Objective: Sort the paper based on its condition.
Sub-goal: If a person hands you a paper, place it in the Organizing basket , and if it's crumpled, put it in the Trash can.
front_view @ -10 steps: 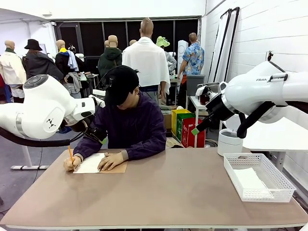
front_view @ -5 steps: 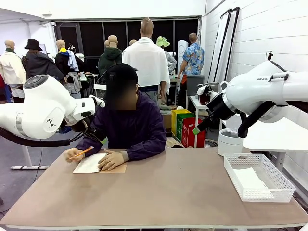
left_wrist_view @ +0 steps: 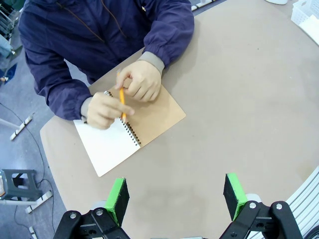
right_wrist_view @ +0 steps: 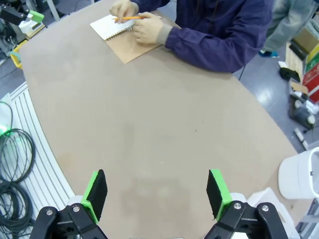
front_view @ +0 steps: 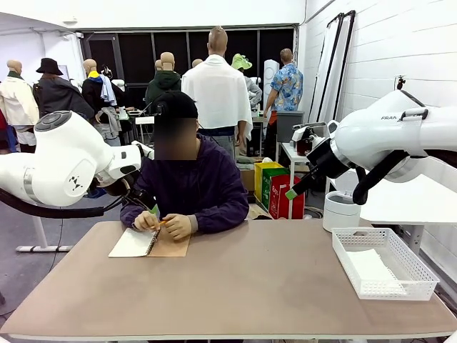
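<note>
I see a thin white sheet of loose paper (front_view: 375,268) lying flat on the floor of the white mesh plastic basket (front_view: 385,291), at the right end of the tan table (front_view: 250,286). It looks smooth, no crumpling I can make out. One sheet or several stacked, can't tell. Its edges run roughly parallel to the basket walls.

robot lab in plain hall-like room. two white robot arms, left arm (front_view: 64,161) and right arm (front_view: 385,136), reach in over one brown table (front_view: 250,286). white painted block wall (front_view: 371,50) on right, dark glass panels (front_view: 136,53) at back, bare grey floor (front_view: 18,268). coiled black cables (right_wrist_view: 15,199) on floor beside table, white slotted rail (right_wrist_view: 17,102) along its edge. white bucket (front_view: 340,211), coloured boxes (front_view: 275,189), small grey stool (left_wrist_view: 12,179) stand around.
</note>
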Controlling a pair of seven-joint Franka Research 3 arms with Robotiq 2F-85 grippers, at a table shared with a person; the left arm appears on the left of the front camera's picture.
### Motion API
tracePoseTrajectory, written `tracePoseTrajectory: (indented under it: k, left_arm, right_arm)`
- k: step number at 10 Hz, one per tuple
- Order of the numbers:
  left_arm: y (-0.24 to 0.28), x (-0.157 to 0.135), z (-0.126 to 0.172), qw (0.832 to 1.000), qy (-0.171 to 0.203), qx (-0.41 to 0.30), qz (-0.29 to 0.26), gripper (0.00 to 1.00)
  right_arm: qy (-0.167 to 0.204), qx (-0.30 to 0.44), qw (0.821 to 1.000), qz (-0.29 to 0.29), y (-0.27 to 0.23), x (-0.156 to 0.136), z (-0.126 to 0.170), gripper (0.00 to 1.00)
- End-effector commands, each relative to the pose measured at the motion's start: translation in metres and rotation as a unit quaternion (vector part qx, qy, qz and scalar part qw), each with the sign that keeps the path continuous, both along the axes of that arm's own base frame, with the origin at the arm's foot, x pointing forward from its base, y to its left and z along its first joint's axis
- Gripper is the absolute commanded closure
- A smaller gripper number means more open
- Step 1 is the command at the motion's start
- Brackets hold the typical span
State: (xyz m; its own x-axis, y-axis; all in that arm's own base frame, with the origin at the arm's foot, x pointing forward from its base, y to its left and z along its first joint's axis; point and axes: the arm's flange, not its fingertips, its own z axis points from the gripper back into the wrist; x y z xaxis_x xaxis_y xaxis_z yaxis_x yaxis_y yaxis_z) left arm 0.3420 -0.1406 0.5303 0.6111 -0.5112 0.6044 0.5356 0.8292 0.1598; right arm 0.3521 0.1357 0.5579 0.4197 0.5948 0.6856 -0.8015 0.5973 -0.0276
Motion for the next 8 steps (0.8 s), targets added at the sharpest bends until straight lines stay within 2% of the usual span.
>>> tracePoseTrajectory:
  k: [1, 8]
  left_arm:
    - [0.0010, 0.0005, -0.0005, 1.000, 0.000, 0.000, 0.001, 0.00]
    - [0.0010, 0.0005, -0.0005, 1.000, 0.000, 0.000, 0.001, 0.00]
  right_arm:
    - [0.001, 0.001, 1.000, -0.002, -0.0009, 0.0002, -0.0002, 0.00]
    - [0.001, 0.001, 1.000, -0.002, -0.0009, 0.0002, -0.0002, 0.00]
